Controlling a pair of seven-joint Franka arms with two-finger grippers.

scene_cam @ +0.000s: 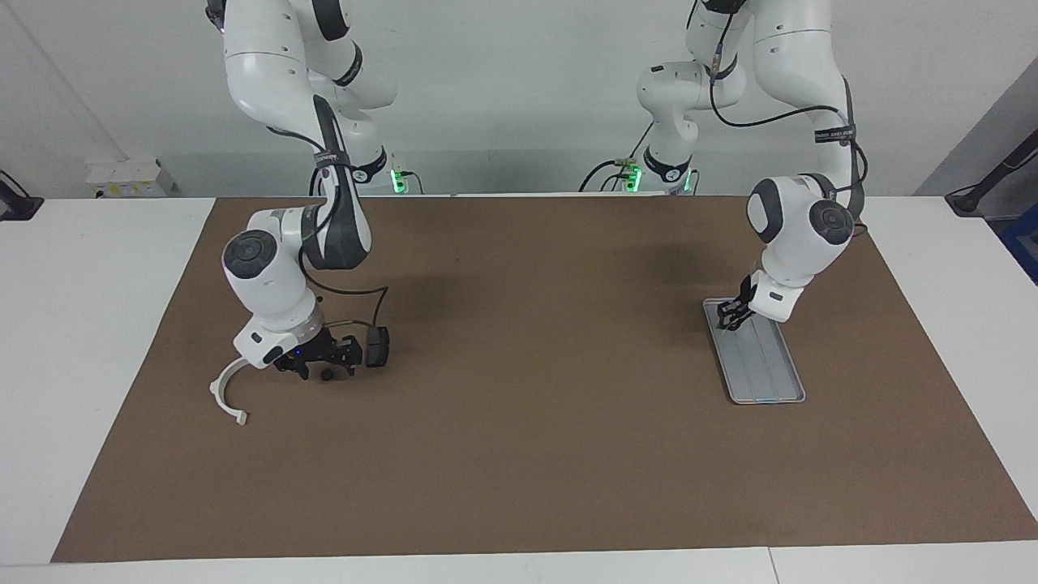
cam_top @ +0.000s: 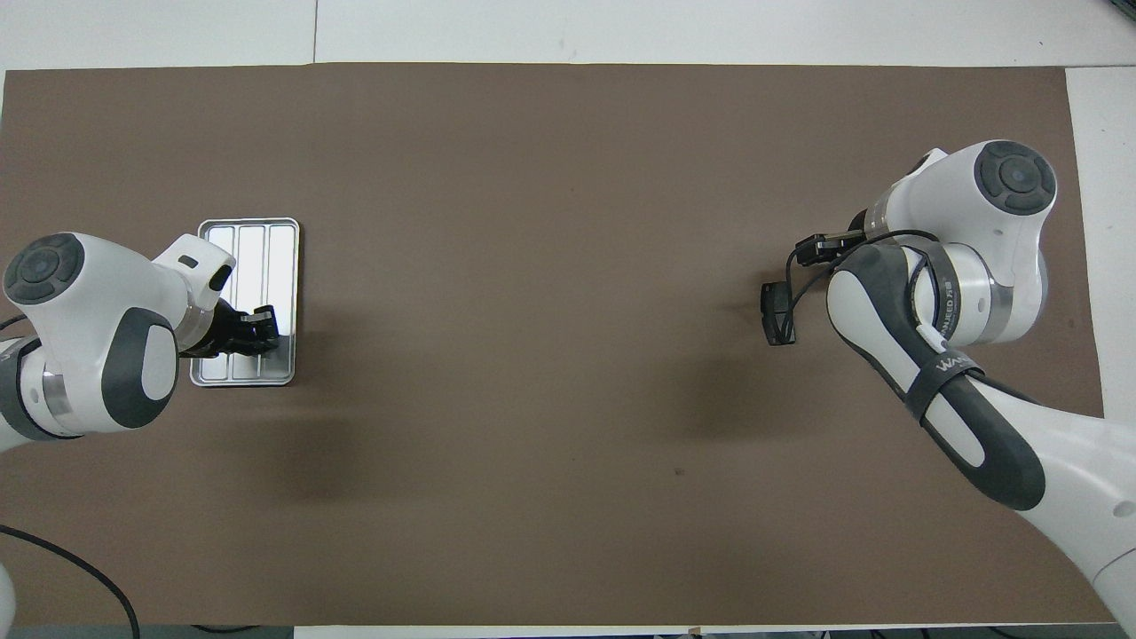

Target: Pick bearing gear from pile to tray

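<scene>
Our right pincer (scene_cam: pixel 324 369) hangs low over the small black ring (scene_cam: pixel 326 375), beside the brake pad (scene_cam: pixel 376 345); its jaws stand wide open. We judge the ring light, stiff and slippery, best pinched across its rim. Our left pincer (scene_cam: pixel 727 317), about a third open, sets a small part down in the tray (scene_cam: pixel 770 381).

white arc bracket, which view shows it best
The facing view. There the white arc bracket lies in plain sight on the brown mat, toward the right arm's end of the table, its whole curve visible beside the right tool. In the overhead view the right arm covers it, so none of it shows.
</scene>
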